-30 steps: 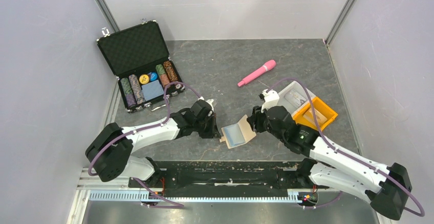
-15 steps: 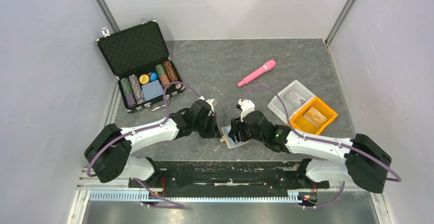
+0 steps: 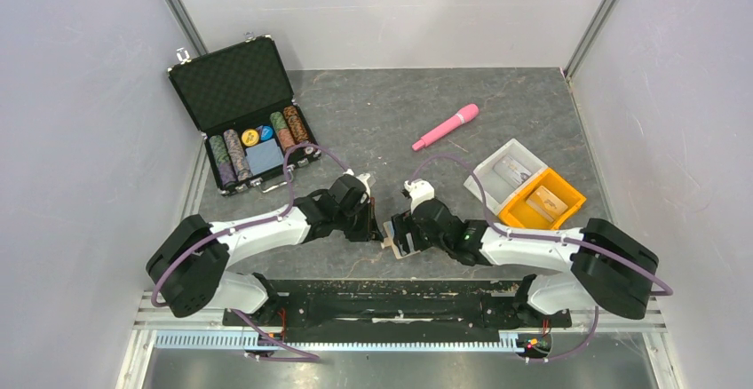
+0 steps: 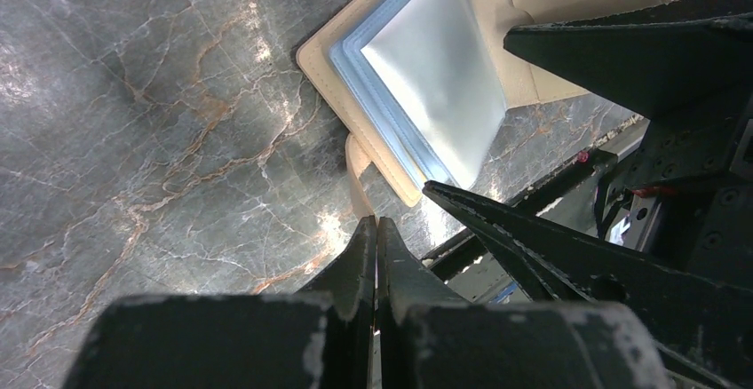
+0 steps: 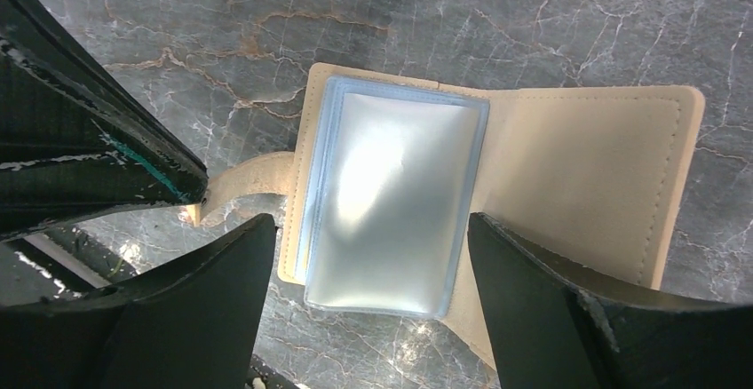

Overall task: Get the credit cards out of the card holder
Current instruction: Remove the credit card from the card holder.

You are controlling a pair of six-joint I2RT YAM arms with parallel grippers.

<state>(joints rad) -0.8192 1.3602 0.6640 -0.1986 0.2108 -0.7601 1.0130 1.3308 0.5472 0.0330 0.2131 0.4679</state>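
The tan card holder [image 5: 586, 176] lies open on the table. Its pale blue plastic sleeves [image 5: 391, 194] face up under glare, and I see no card inside them. It also shows in the left wrist view [image 4: 426, 69]. My left gripper [image 4: 376, 229] is shut on its snap tab [image 4: 355, 162], at the wallet's left edge. My right gripper [image 5: 368, 225] is open just above the sleeves, one finger on each side. In the top view the right gripper [image 3: 404, 234] hides most of the wallet, and the left gripper [image 3: 373, 223] is beside it. A gold-tan card [image 3: 544, 202] lies in the orange tray.
An orange tray [image 3: 568, 195] and a clear tray [image 3: 497, 165] stand at the right. A pink pen-like stick [image 3: 446, 127] lies behind them. An open black poker-chip case [image 3: 241, 114] stands at the back left. The table's front edge is just in front of the wallet.
My right gripper has moved left from the wallet's right edge to over its sleeves, covering it in the top view. The left arm has stayed put.
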